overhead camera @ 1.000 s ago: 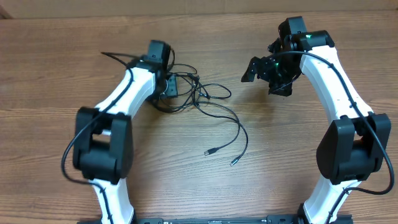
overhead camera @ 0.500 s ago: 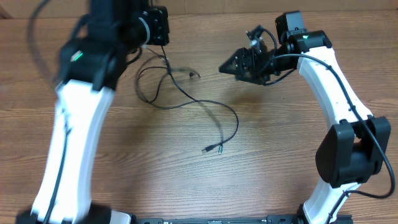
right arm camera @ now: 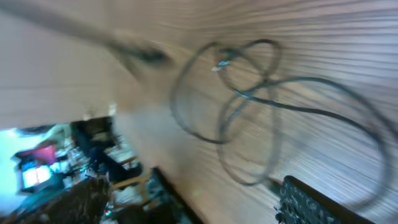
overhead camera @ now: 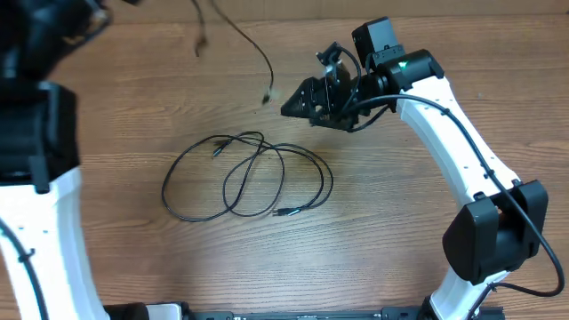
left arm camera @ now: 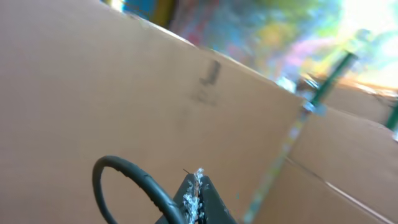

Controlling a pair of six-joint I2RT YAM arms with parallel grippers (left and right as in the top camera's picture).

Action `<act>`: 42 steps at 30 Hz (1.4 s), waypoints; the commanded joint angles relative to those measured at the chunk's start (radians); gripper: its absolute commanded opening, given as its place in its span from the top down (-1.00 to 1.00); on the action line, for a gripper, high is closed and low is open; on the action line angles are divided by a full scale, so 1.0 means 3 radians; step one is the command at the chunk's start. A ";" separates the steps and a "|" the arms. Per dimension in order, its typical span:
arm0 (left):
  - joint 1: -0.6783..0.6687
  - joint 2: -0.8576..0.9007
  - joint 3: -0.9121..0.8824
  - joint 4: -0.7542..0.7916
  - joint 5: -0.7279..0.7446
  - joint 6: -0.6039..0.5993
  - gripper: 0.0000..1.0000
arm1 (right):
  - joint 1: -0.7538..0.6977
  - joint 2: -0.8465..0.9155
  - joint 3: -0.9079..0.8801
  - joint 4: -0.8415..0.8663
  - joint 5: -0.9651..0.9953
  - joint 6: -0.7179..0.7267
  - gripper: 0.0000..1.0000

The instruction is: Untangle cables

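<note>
One of the cables [overhead camera: 259, 50] hangs in the air at the top of the overhead view, its plug end [overhead camera: 266, 96] dangling above the table. In the left wrist view my left gripper [left arm camera: 198, 186] is raised high, jaws pressed together, with a black cord loop [left arm camera: 127, 171] coming out beside them. A second cable [overhead camera: 283, 212] lies on the wood in loose overlapping loops at centre, also seen in the right wrist view [right arm camera: 273, 81]. My right gripper [overhead camera: 298, 102] hovers open just right of the hanging plug, with nothing between its fingers [right arm camera: 311, 199].
The left arm [overhead camera: 36, 116] fills the left side of the overhead view, lifted close to the camera. A cardboard wall [left arm camera: 93, 74] stands behind the table. The right arm [overhead camera: 462, 133] reaches in from the lower right.
The left arm has shut and swung up with one cable, pulling it out of the bundle. The other cable has dropped into loose loops on the table. The right gripper has moved left.
</note>
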 commanded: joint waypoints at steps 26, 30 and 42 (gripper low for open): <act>0.1324 0.1232 0.0151 -0.2029 -0.1839 0.0464 -0.99 | -0.0142 -0.0086 0.0036 -0.0437 0.0919 -0.0098 -0.80; 0.1119 0.0799 0.0150 -0.2420 -0.0952 0.0886 -1.00 | -0.0296 -0.0086 0.0037 -0.0394 0.0988 -0.0083 -0.79; -0.1148 0.0745 -0.1586 -0.2923 -0.0852 0.1380 -0.85 | -0.0755 -0.0071 -0.0033 -0.0107 0.1066 -0.0086 -0.89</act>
